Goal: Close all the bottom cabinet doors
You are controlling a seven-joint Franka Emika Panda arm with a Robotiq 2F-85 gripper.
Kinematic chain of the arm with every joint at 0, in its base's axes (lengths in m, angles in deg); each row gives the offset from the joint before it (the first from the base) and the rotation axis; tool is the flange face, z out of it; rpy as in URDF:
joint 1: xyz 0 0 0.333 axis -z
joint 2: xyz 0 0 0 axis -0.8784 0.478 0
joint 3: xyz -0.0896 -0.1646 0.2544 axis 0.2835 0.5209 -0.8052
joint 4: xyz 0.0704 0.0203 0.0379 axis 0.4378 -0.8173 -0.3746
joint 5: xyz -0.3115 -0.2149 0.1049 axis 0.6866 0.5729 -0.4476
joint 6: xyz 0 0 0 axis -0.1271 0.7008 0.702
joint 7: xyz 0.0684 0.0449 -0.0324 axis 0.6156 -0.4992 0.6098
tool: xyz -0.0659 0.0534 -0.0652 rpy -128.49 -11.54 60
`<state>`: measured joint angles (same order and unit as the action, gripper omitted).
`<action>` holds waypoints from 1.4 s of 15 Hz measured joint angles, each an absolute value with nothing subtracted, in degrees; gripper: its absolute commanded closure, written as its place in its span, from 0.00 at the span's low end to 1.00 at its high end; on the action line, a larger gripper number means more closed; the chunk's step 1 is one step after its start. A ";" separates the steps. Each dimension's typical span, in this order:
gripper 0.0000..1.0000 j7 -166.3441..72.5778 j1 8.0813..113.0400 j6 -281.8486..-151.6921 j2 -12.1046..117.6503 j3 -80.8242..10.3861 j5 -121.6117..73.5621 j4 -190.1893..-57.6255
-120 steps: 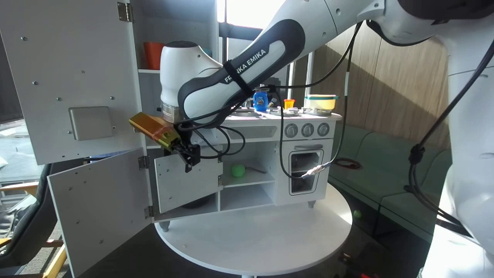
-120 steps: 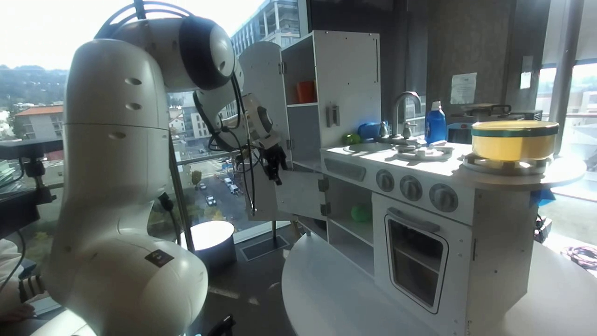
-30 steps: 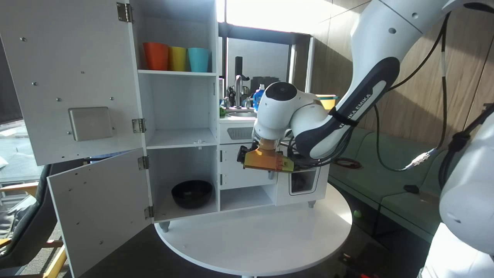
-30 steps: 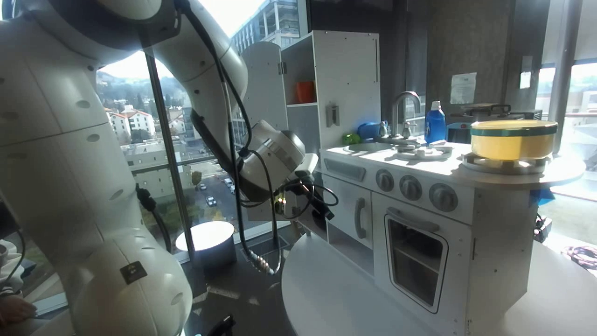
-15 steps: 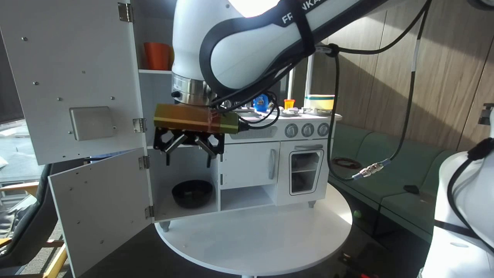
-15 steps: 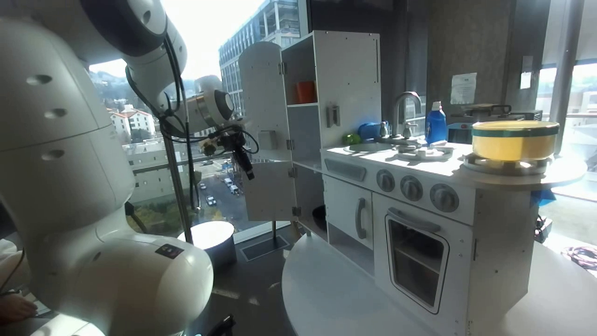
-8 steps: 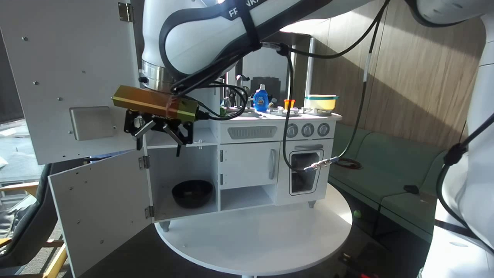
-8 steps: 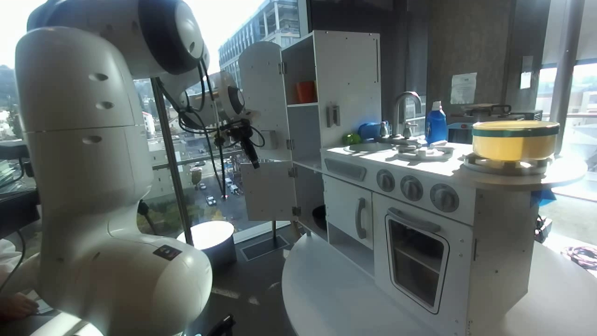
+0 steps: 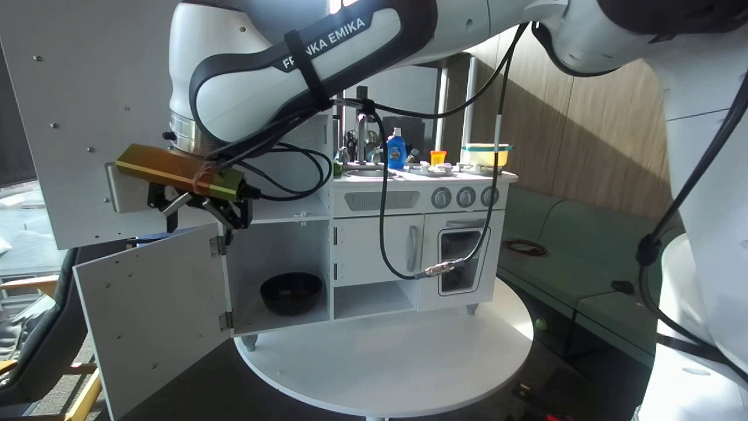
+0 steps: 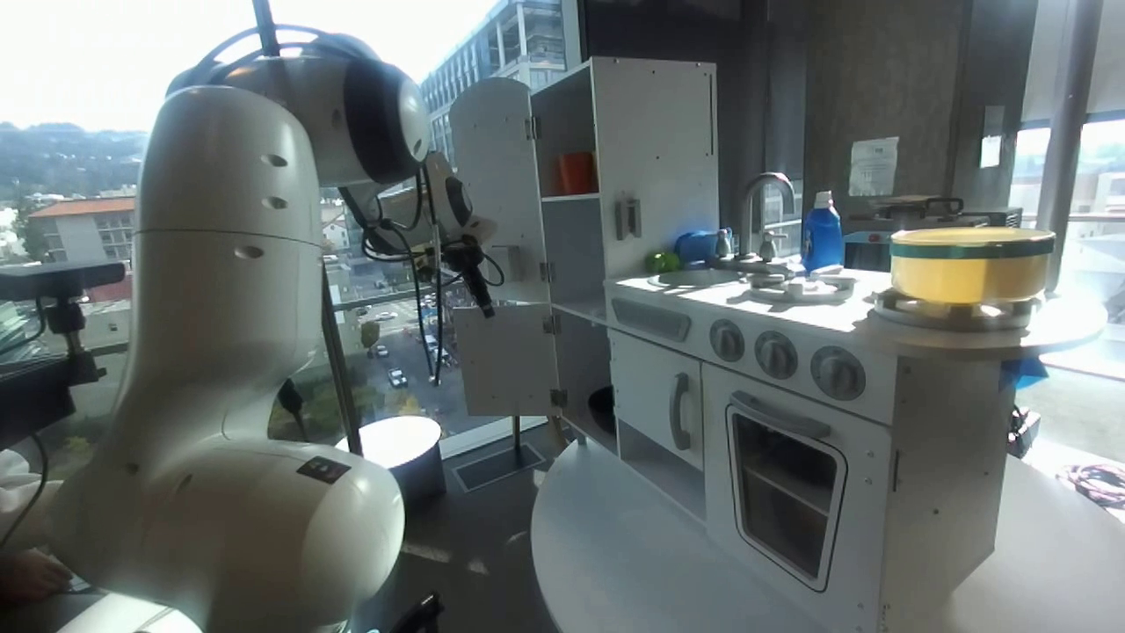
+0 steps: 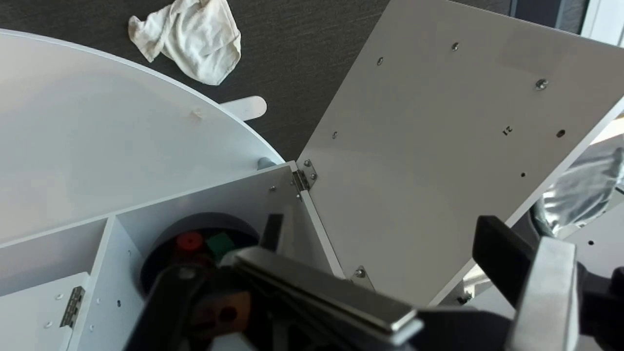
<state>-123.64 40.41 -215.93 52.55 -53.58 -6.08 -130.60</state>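
Observation:
The bottom left cabinet door [image 9: 152,310] stands wide open in both exterior views [image 10: 510,369], its inner face showing. It fills much of the wrist view [image 11: 429,136]. The bottom middle door [image 9: 374,248] is shut flush, its grey handle [image 10: 679,411] showing in an exterior view. The oven door [image 10: 787,492] is shut. My gripper [image 9: 200,229] is open and empty, pointing down by the upper edge of the open left door. In the wrist view its fingertips [image 11: 381,231] are wide apart, with the door behind them. I cannot tell whether a finger touches it.
The tall upper door [image 9: 87,117] stands open behind my wrist. A black bowl [image 9: 291,292] with toys sits in the open left compartment. A round white table [image 9: 385,362] is under the kitchen. A chair [image 9: 47,327] stands behind the open door; a cloth [image 11: 195,41] lies on the floor.
The middle door stood open 8 seconds ago and is now shut. Within the last second my open gripper has moved from before the left compartment across to the open left door.

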 measured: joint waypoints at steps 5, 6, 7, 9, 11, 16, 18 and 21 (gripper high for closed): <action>0.00 -127.29 35.41 -216.70 59.71 -50.30 -3.65 -122.47; 0.00 -127.66 34.49 -216.73 61.06 -49.65 -3.45 -120.81; 0.00 -127.88 33.60 -216.73 62.45 -49.00 -3.44 -119.04; 0.00 -128.11 32.09 -216.70 65.08 -47.73 -3.44 -115.47; 0.00 -128.16 30.99 -216.64 67.51 -46.33 -3.44 -112.00; 0.00 -128.15 30.05 -215.75 72.72 -43.87 -3.67 -106.03; 0.00 -128.14 30.09 -215.13 73.58 -43.44 -3.66 -105.31; 0.00 -128.14 30.13 -212.49 73.24 -43.68 -3.87 -105.29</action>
<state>-128.14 30.13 -212.49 73.24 -43.68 -3.87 -105.29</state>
